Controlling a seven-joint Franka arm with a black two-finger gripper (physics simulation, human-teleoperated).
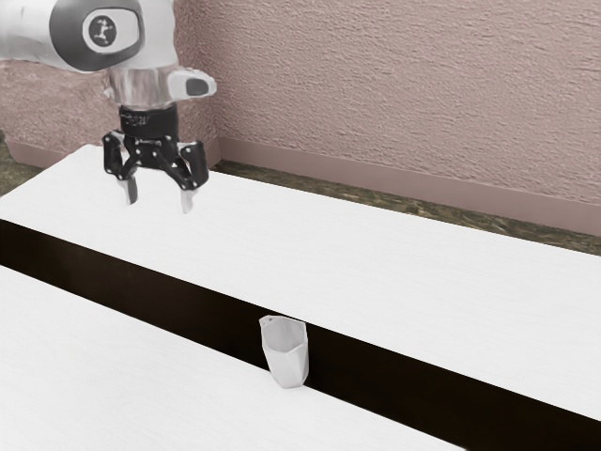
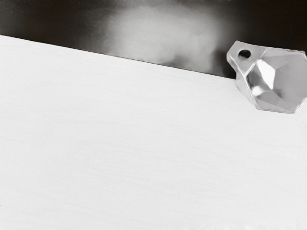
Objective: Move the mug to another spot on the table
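The black two-finger end effector [image 1: 158,199] hangs released, well apart from the white faceted mug [image 1: 284,350], which a careless approach might knock over the white desk's [image 1: 113,376] edge.

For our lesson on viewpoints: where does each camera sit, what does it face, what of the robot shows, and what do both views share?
Exterior view: beside the arm, facing across the white table toward the wall; the arm and open claw show upper left.
Wrist view: on the hand, looking down at the table and mug.
Shared: the mug beside the dark strip.
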